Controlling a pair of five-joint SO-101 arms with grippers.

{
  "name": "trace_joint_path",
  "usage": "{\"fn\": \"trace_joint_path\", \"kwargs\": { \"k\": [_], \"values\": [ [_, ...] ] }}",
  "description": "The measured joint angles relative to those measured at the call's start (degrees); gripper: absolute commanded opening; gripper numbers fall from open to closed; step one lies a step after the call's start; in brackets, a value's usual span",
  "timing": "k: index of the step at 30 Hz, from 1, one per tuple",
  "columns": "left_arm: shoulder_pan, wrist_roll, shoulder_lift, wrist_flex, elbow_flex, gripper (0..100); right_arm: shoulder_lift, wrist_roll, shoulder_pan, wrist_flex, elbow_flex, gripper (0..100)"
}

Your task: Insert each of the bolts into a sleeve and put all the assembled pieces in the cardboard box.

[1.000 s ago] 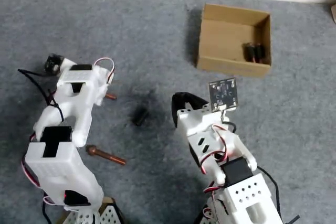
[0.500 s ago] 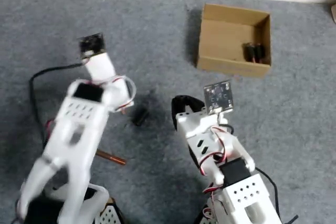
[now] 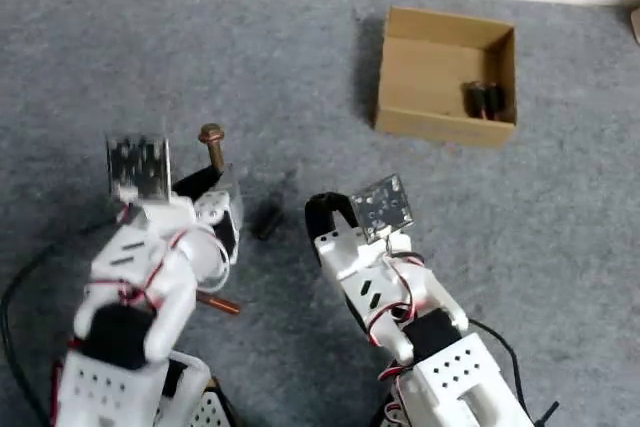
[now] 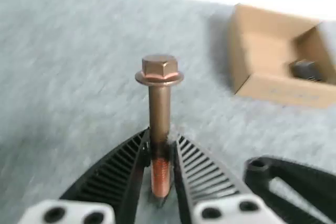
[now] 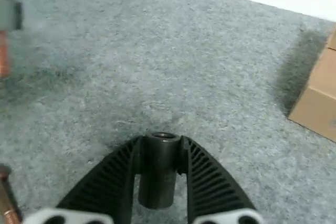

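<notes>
My left gripper (image 4: 159, 149) is shut on the threaded end of a copper bolt (image 4: 159, 103), whose hex head points away from it. From above, that bolt (image 3: 212, 147) is held off the carpet, left of centre. My right gripper (image 5: 158, 153) is shut on a black sleeve (image 5: 156, 174), open end up; the gripper (image 3: 322, 211) is at mid-table. A second black sleeve (image 3: 267, 219) lies on the carpet between the two grippers. Another copper bolt (image 3: 216, 302) lies beside the left arm. The cardboard box (image 3: 420, 57) at the back right holds assembled pieces (image 3: 485, 99).
Grey carpet covers the table. A white wall strip runs along the far edge. The left arm's bolt (image 5: 3, 51) shows at the edge of the right wrist view, and the box wall (image 5: 320, 103) at the opposite edge.
The left arm has lifted its bolt off the carpet and swung it upright toward the middle. The right gripper has shifted a little to the left with its sleeve.
</notes>
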Motion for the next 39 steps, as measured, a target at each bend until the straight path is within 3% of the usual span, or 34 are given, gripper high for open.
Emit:
{"fn": "trace_joint_path", "kwargs": {
  "k": [8,15,18,26,39],
  "values": [
    [6.5,0.0,-15.8,-11.3,14.2,1,-3.2,0.1,-1.6,0.0,0.4,0.4],
    [9.9,0.0,-23.6,-18.9,20.6,1,-23.6,0.7,-1.6,0.2,10.5,0.4],
    [10.5,0.0,-23.6,-19.6,20.6,1,-30.9,4.5,-1.8,2.8,12.9,0.4],
    [17.9,0.0,-23.7,-19.6,18.7,1,-32.4,7.6,-6.1,3.0,12.9,0.4],
    [18.0,0.0,-23.7,-19.6,18.9,1,-32.7,9.2,-6.4,3.0,12.9,0.4]
  ]
}}
